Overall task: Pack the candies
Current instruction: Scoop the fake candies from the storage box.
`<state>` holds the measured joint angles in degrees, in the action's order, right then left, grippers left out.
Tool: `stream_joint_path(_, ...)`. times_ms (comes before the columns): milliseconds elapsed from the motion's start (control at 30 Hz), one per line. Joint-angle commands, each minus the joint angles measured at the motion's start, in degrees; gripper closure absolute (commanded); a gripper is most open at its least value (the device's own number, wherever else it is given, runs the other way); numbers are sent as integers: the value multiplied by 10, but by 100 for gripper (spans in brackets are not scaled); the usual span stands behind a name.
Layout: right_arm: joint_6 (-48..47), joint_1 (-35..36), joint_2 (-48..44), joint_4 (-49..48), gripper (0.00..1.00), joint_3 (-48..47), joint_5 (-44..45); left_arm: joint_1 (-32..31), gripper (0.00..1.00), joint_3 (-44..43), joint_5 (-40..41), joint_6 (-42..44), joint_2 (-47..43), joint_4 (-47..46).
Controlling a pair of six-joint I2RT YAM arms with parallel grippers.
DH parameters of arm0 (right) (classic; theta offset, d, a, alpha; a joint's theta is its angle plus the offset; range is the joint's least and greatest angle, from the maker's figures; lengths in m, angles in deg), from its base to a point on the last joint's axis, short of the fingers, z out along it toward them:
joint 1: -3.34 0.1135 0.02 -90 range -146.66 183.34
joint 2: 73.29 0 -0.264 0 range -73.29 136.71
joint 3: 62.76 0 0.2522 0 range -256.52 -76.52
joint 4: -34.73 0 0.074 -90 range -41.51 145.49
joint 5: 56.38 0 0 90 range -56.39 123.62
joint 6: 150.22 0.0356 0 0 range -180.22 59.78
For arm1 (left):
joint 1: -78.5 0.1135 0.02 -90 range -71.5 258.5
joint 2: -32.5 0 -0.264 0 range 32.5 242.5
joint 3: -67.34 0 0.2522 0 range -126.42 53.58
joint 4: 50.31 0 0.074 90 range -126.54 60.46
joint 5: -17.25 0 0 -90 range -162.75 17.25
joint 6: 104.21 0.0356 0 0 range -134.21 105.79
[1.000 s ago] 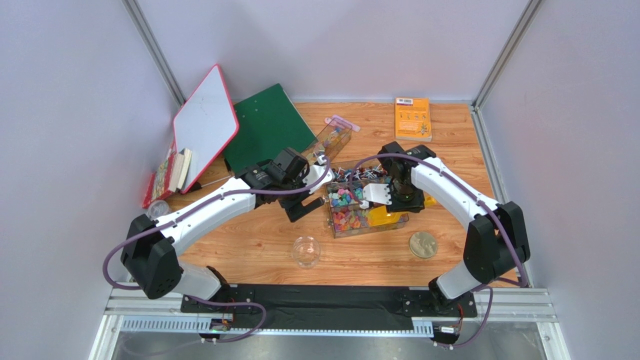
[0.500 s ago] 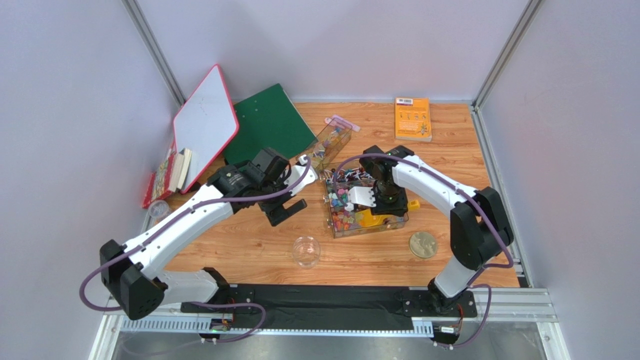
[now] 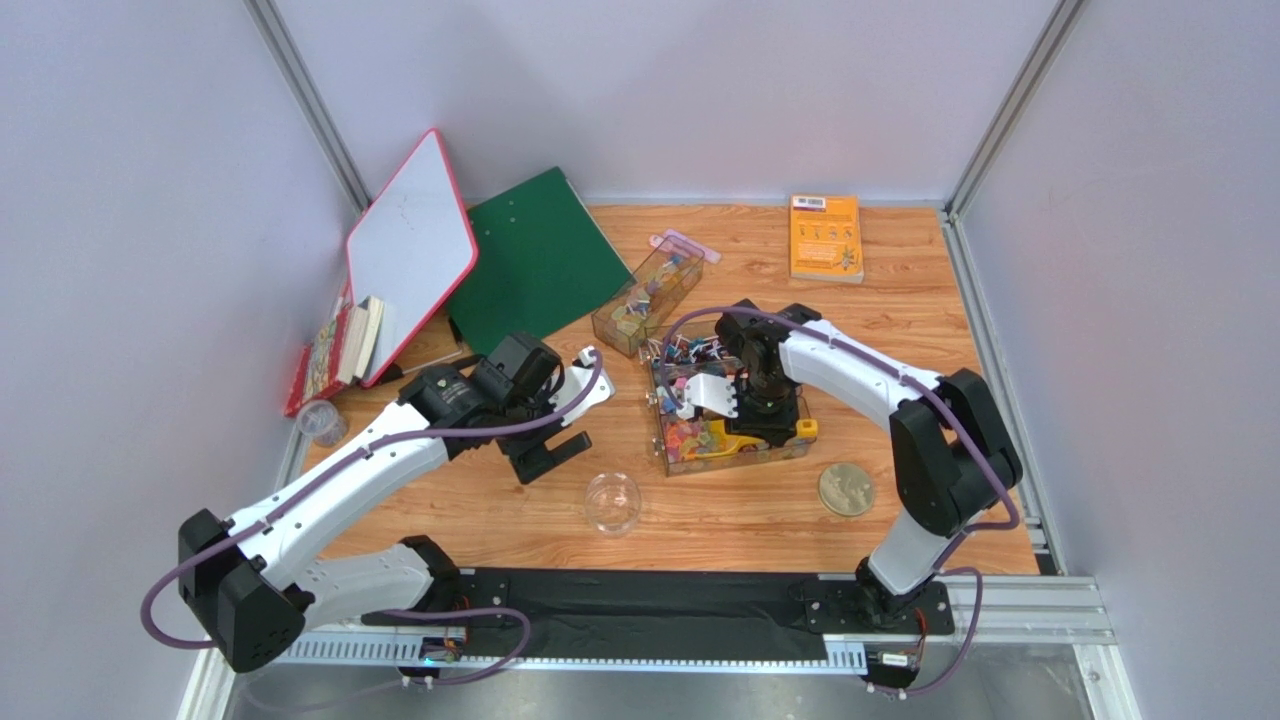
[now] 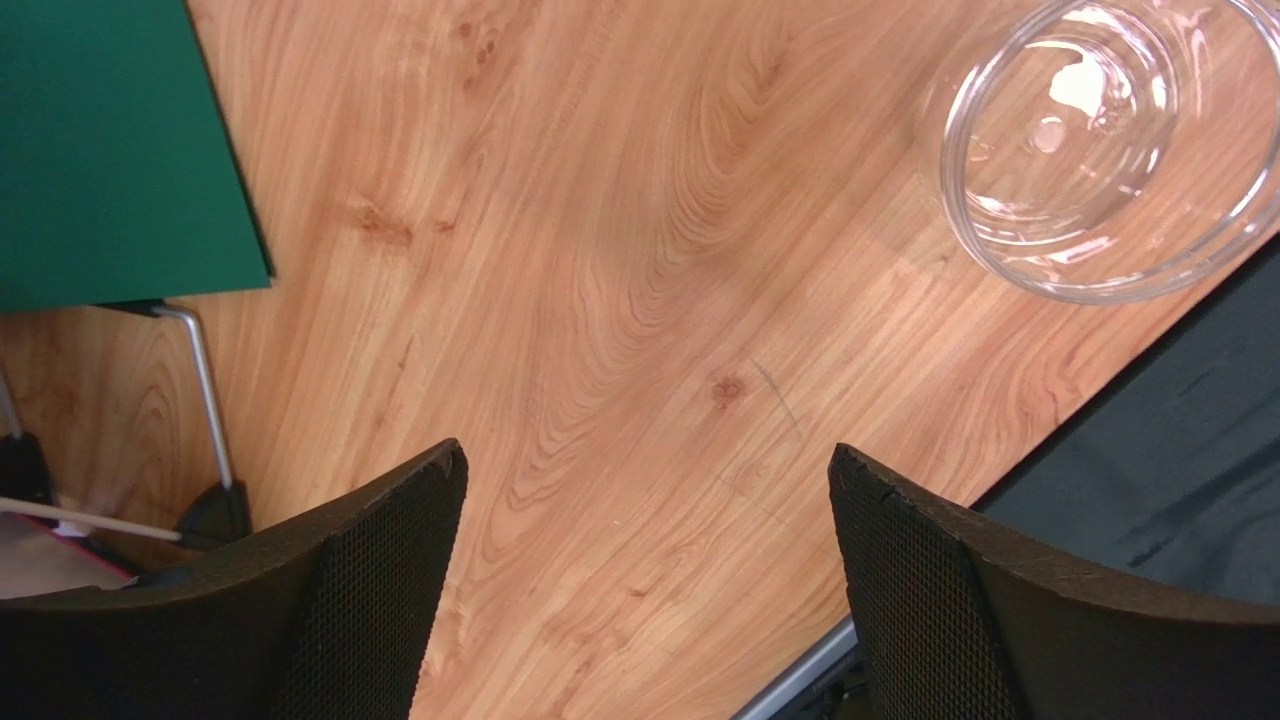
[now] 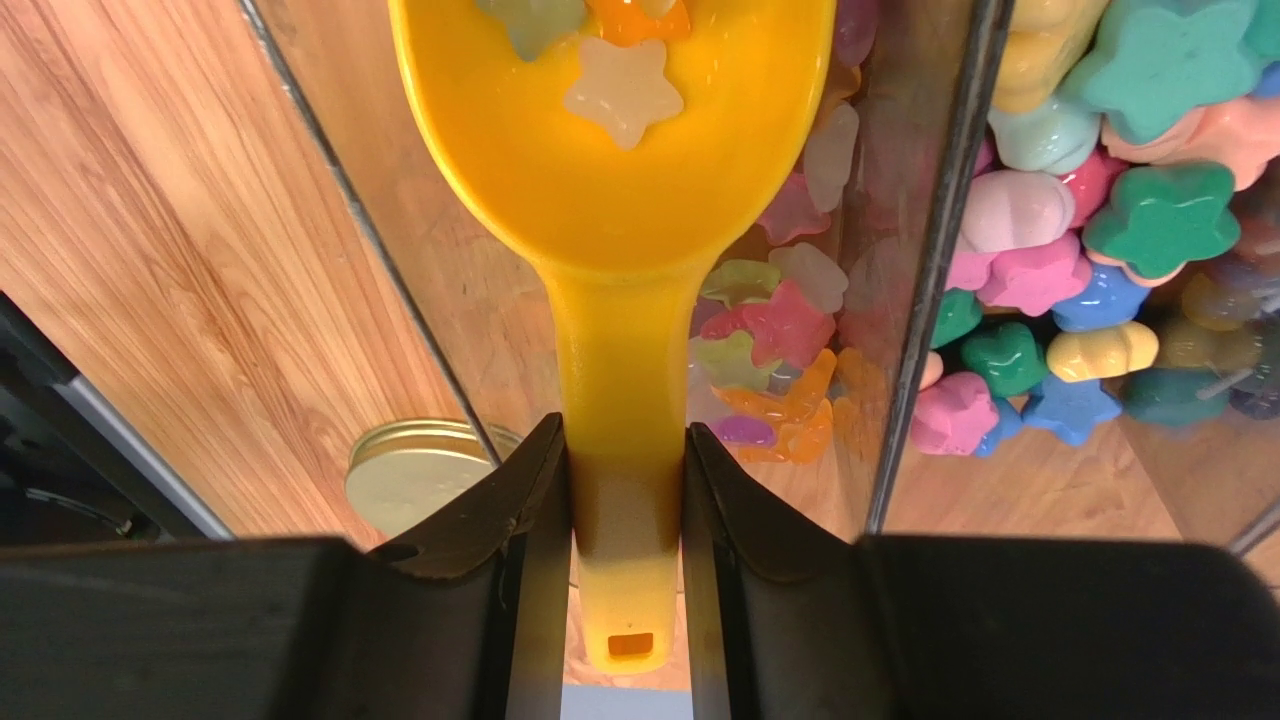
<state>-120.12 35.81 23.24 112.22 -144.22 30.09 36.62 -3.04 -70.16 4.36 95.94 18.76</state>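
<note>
Many small bright candies [image 3: 694,405] fill a clear divided box [image 3: 675,459] at mid-table. My right gripper [image 3: 760,408] is shut on the handle of a yellow scoop [image 3: 747,438] inside the box. In the right wrist view my right gripper [image 5: 627,465] pinches the scoop [image 5: 616,210], whose bowl holds a few star candies [image 5: 621,87]. More candies [image 5: 1112,285] lie in the compartment to the right. My left gripper [image 3: 559,428] is open and empty over bare wood, left of a clear glass jar [image 3: 612,503]. In the left wrist view my left gripper [image 4: 646,510] has the jar [image 4: 1104,143] at the upper right.
A round gold lid [image 3: 846,489] lies right of the box and shows in the right wrist view [image 5: 413,473]. A second clear box [image 3: 649,290], an orange book [image 3: 825,237], a green folder [image 3: 534,255], a whiteboard [image 3: 409,248] and stacked books [image 3: 338,353] stand behind.
My left arm has pulled back from the box toward the near left. My right gripper has moved left and nearer with the scoop, lower into the box.
</note>
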Motion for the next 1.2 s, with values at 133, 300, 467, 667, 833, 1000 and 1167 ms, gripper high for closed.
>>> stream_joint_path(133,13,-1,-64,-115,100,64,-111,2,5,18,43,33,-6,-49)
stream_joint_path(300,-2,-21,-128,-158,100,106,-153,2,6,32,44,42,-17,-67)
stream_joint_path(467,-1,-33,-174,-178,100,136,-177,2,6,45,49,60,-16,-85)
stream_joint_path(667,-1,-52,-220,-186,100,165,-203,1,6,42,53,70,-9,-90)
stream_joint_path(833,0,-62,-227,-179,100,173,-228,2,7,39,52,65,2,-95)
stream_joint_path(1000,-5,-63,-169,-143,100,144,-250,2,6,33,52,67,8,-101)
stream_joint_path(1167,-9,-64,-107,-120,83,109,-259,2,7,27,52,66,12,-100)
